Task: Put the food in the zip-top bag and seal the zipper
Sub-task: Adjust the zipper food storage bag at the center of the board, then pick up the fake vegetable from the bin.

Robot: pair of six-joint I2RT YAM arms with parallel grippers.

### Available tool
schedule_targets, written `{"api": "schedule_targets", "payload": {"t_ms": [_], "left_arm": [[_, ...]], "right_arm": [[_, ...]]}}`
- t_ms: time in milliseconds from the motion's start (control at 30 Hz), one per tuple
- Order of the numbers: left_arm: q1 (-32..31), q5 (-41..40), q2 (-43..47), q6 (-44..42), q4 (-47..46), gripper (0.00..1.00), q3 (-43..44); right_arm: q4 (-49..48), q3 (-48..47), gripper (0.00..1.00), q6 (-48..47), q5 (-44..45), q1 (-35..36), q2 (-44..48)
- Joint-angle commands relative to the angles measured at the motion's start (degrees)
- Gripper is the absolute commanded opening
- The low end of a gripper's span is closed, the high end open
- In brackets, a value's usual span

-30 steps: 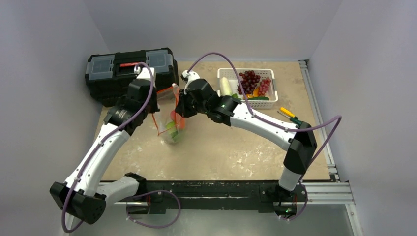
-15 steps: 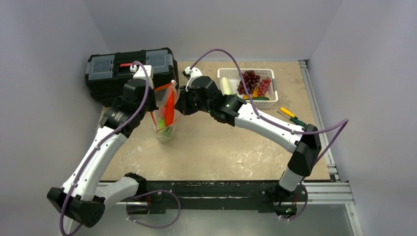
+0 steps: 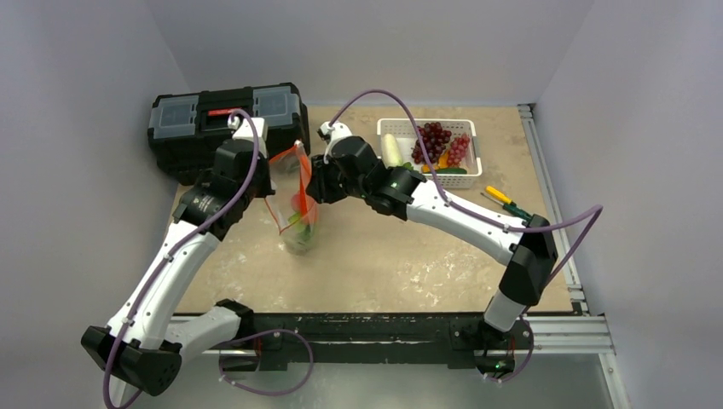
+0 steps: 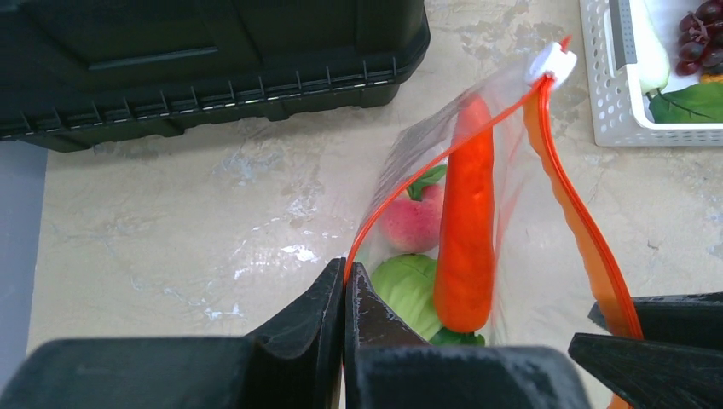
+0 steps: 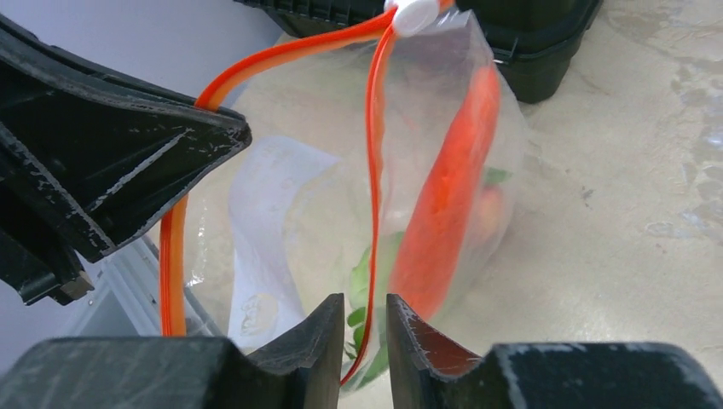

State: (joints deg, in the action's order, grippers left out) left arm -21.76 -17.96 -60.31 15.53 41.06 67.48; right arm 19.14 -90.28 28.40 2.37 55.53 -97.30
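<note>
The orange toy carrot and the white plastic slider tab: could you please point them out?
orange toy carrot (image 4: 465,221), left wrist view, mid-body.
white plastic slider tab (image 4: 552,61), left wrist view, its centre.

The tabletop (image 3: 401,264) was beige, mottled with pale stains. A black toolbox (image 3: 213,119) sat at its far left corner. A white slotted basket (image 3: 443,181) stood at the far edge, right of the middle. A yellow-handled screwdriver (image 3: 498,194) and a green-handled screwdriver (image 3: 514,210) lay side by side near the right edge. The clear zip-top bag (image 3: 300,232) stood upright between toolbox and basket, its bottom seemingly touching the surface.
</note>
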Motion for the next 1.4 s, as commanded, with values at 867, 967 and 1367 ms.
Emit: {"api": "schedule_targets", "payload": {"t_ms": [867, 967, 1367], "left_arm": [[0.3, 0.8, 1.2, 0.2, -1.7, 0.0, 0.9], [0.3, 0.7, 1.1, 0.2, -1.7, 0.0, 0.7], [0.3, 0.7, 0.5, 0.0, -1.9, 0.0, 0.6]], "right_arm": [[-13.4, 20.1, 0.65, -5.5, 17.1, -15.0, 15.5], [-13.6, 21.8, 0.64, -6.0, 15.9, -19.8, 11.6], [7.4, -15.6, 0.76, -20.3, 12.4, -29.9, -22.1]]}}
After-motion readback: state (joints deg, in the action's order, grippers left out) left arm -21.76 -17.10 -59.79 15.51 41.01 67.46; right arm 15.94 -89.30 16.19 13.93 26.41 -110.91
